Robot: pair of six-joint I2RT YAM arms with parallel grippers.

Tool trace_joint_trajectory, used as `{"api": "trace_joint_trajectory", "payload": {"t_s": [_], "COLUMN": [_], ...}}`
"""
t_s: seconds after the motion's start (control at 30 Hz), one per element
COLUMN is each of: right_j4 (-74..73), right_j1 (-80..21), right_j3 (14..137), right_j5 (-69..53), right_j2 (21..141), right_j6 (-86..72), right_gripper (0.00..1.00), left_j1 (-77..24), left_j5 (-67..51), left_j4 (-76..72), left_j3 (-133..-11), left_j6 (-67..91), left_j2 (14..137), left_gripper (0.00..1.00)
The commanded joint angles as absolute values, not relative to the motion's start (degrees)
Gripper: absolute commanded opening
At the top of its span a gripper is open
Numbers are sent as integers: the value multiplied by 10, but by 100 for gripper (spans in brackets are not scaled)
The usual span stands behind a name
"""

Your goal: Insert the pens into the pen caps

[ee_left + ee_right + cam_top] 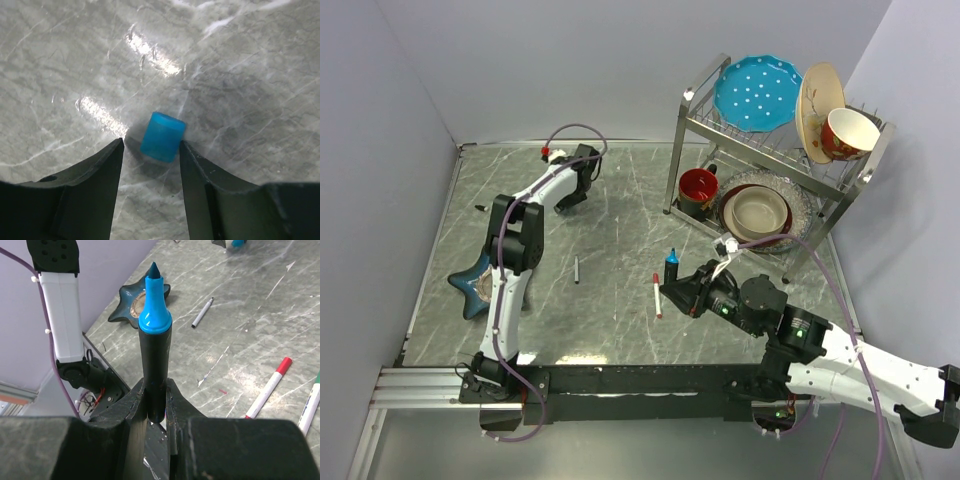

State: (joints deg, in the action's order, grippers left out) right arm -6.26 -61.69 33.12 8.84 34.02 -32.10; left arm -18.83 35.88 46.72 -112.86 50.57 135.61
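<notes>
My left gripper [150, 145] is open and low over the table left of centre, towards the back. The blue pen cap [162, 136] lies on the table between its fingertips, close against the right finger. My right gripper [156, 385] is shut on the thick black-barrelled pen [152, 355], blue tip pointing up, and holds it above the table's middle [672, 262]. A red-tipped white pen [657, 295] lies beside it and shows in the right wrist view [270, 387]. A green-tipped pen [312, 402] lies next to it. A thin black-tipped pen [576, 268] lies at centre-left.
A dark blue star-shaped dish [475, 280] sits at the near left. A metal dish rack [775, 150] with plates, bowls and a red cup stands at the back right. A tiny dark thing [480, 207] lies at the left.
</notes>
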Motion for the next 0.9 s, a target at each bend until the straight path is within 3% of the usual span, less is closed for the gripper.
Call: {"api": "trace_joint_trajectory", "payload": {"t_s": [0.0,0.27,0.53,0.87], "right_j4": [-49,-59,-61,-55], "right_j1": [-622,-624,-624,-625], "right_j3": [360,368,367,359], "right_j5": [100,110,108,107], "right_j2": [339,332,327,327], "right_j6": [-319,-313,-314,-322], "right_gripper": [0,0,0,0], "left_j1": [-187,-169,-162,-146], "left_j5": [358,258,253,206], "left_j4": [443,410,425,367], "left_j3": [-1140,-1114,-1127,-1035], "left_j6": [452,388,378,366], "left_j2": [1356,1346,1366,1317], "left_gripper": [54,55,49,50]}}
